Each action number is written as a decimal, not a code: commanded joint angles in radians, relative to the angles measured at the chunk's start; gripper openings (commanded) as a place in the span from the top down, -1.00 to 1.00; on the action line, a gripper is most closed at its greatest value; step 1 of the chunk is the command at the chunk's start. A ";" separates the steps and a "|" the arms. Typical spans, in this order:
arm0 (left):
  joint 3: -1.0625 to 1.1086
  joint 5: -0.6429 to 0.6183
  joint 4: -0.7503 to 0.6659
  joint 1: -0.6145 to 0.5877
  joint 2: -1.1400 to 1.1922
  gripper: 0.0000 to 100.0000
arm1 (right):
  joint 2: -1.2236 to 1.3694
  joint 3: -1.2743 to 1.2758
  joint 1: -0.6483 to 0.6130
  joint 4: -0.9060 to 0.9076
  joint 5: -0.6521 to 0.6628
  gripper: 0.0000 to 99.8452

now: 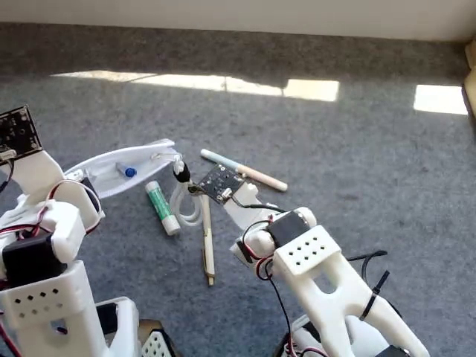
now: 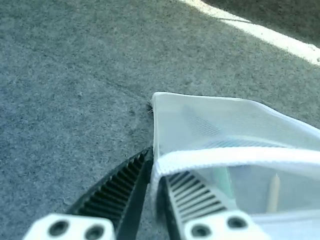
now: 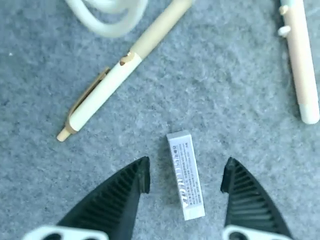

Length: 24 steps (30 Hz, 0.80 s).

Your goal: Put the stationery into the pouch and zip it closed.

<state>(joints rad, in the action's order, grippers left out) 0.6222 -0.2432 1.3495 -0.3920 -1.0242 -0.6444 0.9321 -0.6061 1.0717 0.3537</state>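
At the left, the left pincer [image 2: 150,157] is clamped on the rim of the white mesh pouch [image 1: 111,172], holding its mouth open. One blue-capped item [image 1: 126,171] appears to lie inside. Beside the pouch, on the grey carpet [image 1: 357,149], lie a green glue stick [image 1: 162,208] and a cream pen [image 1: 207,242]. The right pincer [image 3: 186,172] hangs open astride a small eraser [image 3: 185,175], with a pastel marker [image 1: 242,169] beyond. By my judgement the task is barely begun: four items are outside and the zip is undone.

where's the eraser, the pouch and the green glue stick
eraser [image 3: 186,182], right wrist view, middle of its top face
pouch [image 2: 210,125], left wrist view, mesh side wall
green glue stick [image 1: 161,206], high view, middle of its green body
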 commanded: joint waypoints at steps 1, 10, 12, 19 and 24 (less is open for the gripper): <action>0.002 -0.008 -0.025 -0.012 -0.004 0.99 | -0.002 -0.004 -0.018 -0.028 0.014 0.55; -0.001 -0.008 -0.025 -0.012 -0.004 0.99 | -0.001 0.002 -0.018 -0.028 0.052 0.55; 0.001 -0.008 -0.025 -0.012 -0.004 0.99 | -0.001 0.002 -0.018 -0.030 0.057 0.55; 0.001 -0.008 -0.025 -0.012 -0.004 0.99 | 0.107 0.035 -0.015 -0.090 0.057 0.55; 0.002 -0.008 -0.025 -0.012 -0.004 0.99 | 0.231 0.007 -0.012 -0.093 0.058 0.55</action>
<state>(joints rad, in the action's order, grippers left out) 0.6314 -0.2432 1.3495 -0.3936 -1.0334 -0.4511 0.9705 -0.6091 0.9966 0.4012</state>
